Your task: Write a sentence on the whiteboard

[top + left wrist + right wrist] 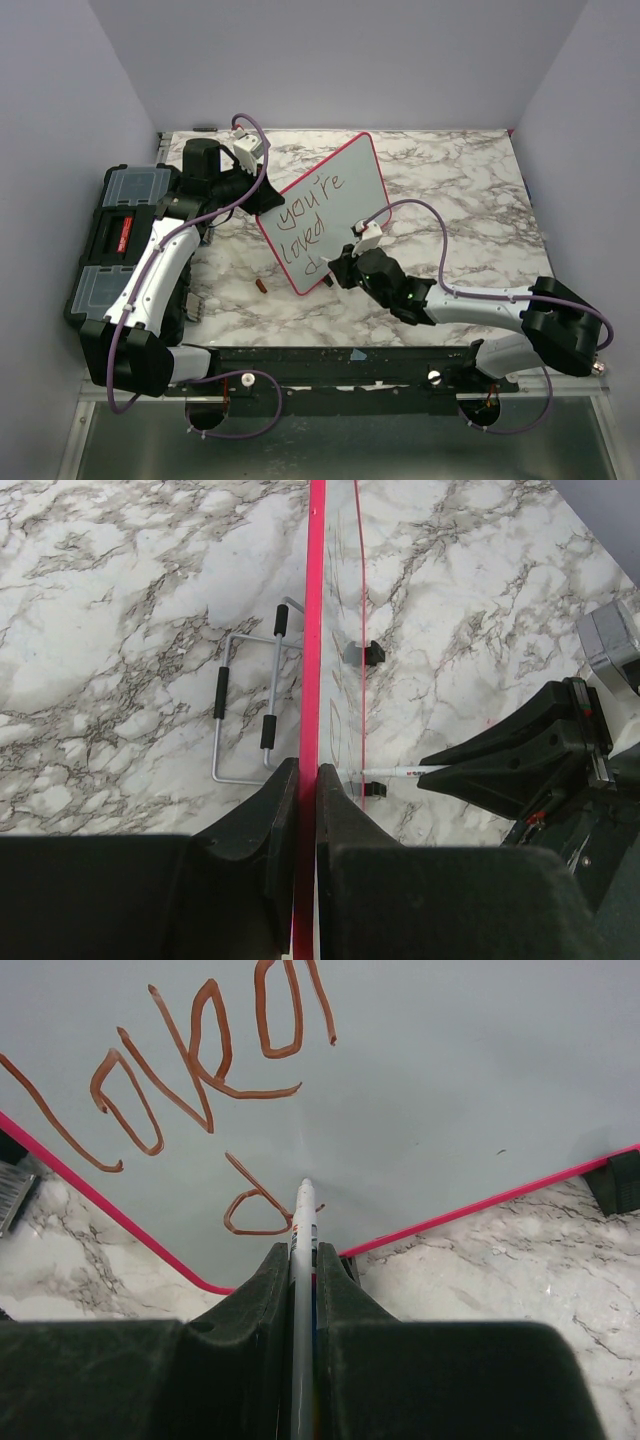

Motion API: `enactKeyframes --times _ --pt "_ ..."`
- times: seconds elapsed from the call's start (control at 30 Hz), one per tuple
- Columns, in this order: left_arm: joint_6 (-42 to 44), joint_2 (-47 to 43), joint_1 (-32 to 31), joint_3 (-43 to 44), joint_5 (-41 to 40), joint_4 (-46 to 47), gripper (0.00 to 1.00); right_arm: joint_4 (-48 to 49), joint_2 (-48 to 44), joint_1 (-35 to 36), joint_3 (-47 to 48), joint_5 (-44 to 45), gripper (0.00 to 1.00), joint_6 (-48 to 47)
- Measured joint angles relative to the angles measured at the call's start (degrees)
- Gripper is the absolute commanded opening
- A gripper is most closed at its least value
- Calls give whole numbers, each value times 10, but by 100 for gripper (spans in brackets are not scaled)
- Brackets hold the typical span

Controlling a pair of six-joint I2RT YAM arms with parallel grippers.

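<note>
The whiteboard (325,205), glossy grey-white with a red-pink frame, stands tilted on the marble table; brown writing on it reads "you're loved" with a "d" begun below. My left gripper (256,197) is shut on its left edge. In the left wrist view the frame (311,630) runs edge-on between the closed jaws of the left gripper (308,772). My right gripper (338,266) is shut on a white marker (303,1222). The marker's tip touches the board (450,1070) just right of the "d". The marker (400,771) also shows in the left wrist view.
A black toolbox (125,235) sits at the left table edge. A small brown cap (260,286) lies on the marble in front of the board. A wire stand (245,705) lies behind the board, and black clips (365,652) hold the board's bottom edge. Walls enclose three sides.
</note>
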Motion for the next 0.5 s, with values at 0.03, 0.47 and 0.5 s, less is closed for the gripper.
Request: enactKeyframes --times 0.03,0.47,0.5 --pt "0 0 0 0 0 0 0 0 0 -1 0 0 1 0" --pt "0 0 0 0 0 0 0 2 7 -9 2 0 1 0" --pt "0 0 0 0 0 0 0 2 7 -9 2 0 1 0"
